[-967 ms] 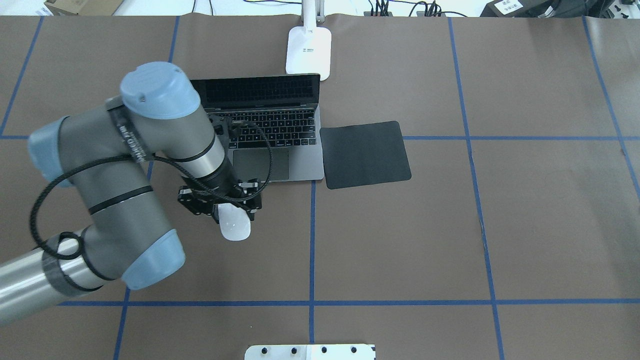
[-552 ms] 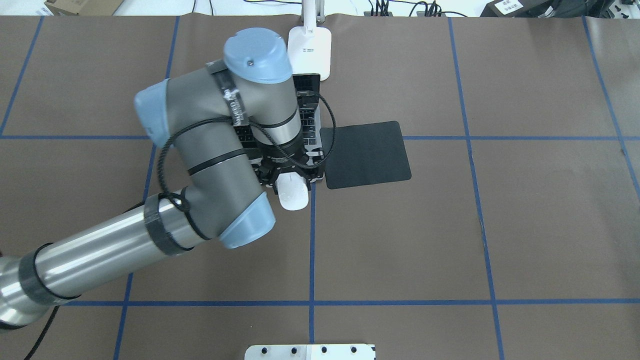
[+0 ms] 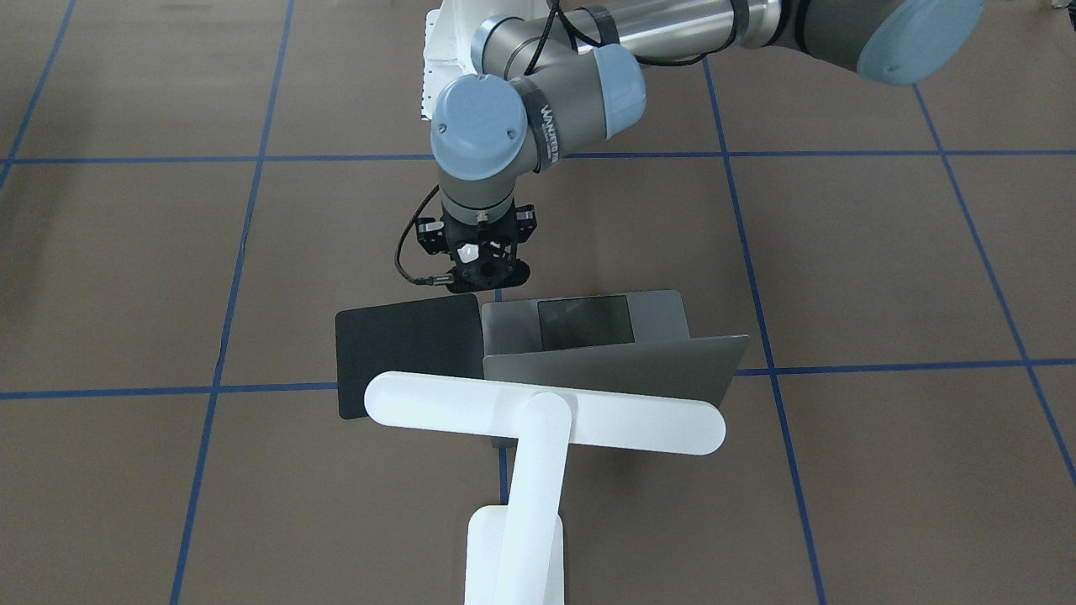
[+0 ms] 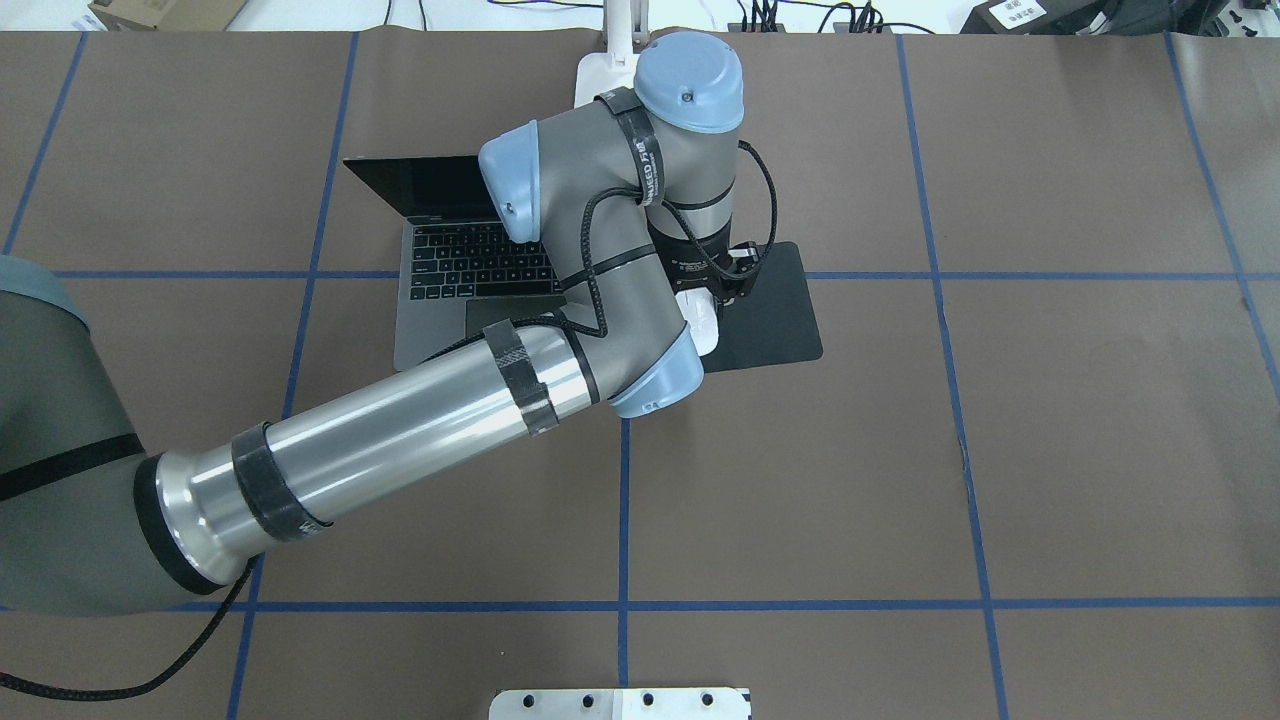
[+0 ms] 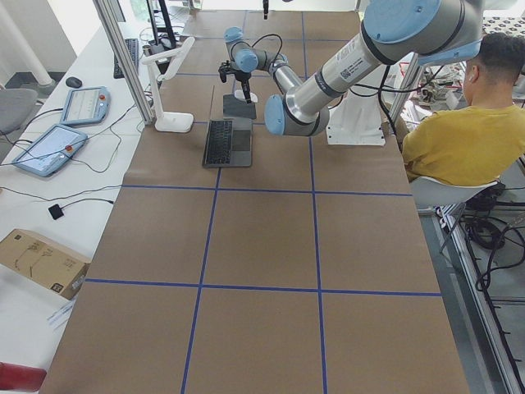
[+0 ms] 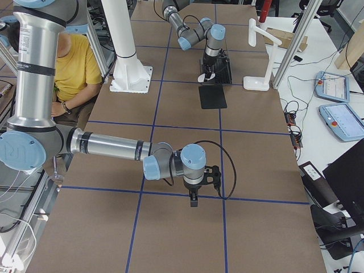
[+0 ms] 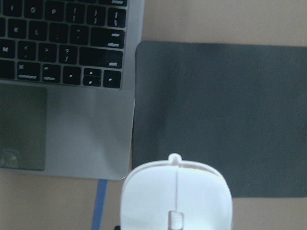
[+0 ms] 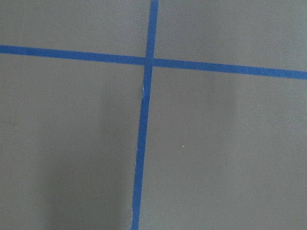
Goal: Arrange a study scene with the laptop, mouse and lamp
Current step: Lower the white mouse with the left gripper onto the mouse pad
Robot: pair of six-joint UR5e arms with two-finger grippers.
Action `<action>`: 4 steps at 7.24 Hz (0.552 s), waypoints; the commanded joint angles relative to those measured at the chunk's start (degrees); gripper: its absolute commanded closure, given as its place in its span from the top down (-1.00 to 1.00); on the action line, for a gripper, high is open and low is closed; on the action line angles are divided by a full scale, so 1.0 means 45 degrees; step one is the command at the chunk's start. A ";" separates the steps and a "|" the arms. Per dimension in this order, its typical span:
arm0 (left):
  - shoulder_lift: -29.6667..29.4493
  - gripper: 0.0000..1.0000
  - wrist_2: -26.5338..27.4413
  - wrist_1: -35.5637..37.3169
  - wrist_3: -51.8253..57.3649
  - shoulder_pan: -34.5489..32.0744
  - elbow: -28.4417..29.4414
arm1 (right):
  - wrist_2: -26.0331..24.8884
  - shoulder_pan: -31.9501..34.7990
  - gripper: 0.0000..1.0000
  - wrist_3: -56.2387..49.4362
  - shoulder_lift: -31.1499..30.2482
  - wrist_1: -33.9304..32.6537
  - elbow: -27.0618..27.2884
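Note:
The open grey laptop [image 4: 450,270] sits left of centre; it also shows in the front view [image 3: 588,323] and the left wrist view [image 7: 72,120]. The white lamp [image 3: 546,412] stands behind it, its base [image 4: 592,75] partly hidden by my arm. My left gripper [image 4: 712,298] is shut on the white mouse [image 4: 702,325] and holds it above the near left part of the black pad [image 4: 775,310]. The mouse [image 7: 176,196] fills the bottom of the left wrist view. My right gripper [image 6: 194,196] shows only in the exterior right view and at the top edge of the exterior left view, low over bare table; I cannot tell whether it is open or shut.
A white ribbed pedestal [image 6: 131,74] with a bolted flange [image 4: 620,703] stands at the robot's side of the table. A person in a yellow shirt [image 5: 459,139] sits beside it. Blue tape lines [image 8: 144,120] cross the brown table cover.
My left arm has carried the mouse from in front of the laptop to the right and away from the robot, to above the black pad. The laptop and lamp have not moved.

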 commanded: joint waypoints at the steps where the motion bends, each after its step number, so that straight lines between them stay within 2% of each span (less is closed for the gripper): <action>1: -0.0597 0.24 0.0620 -0.0650 -0.0161 0.0015 0.1272 | 0.0000 -0.0018 1.00 0.0004 0.0008 0.0004 -0.0084; 2: -0.0696 0.24 0.1205 -0.1735 -0.0162 0.0054 0.2128 | -0.0019 0.0001 1.00 0.0004 0.0027 -0.0015 -0.0104; 3: -0.0716 0.25 0.1269 -0.2230 -0.0162 0.0054 0.2601 | -0.0019 0.0001 1.00 0.0004 0.0027 -0.0015 -0.0104; 4: -0.0736 0.32 0.1250 -0.2254 -0.0142 0.0093 0.2605 | -0.0019 -0.0018 1.00 0.0004 0.0027 -0.0015 -0.0104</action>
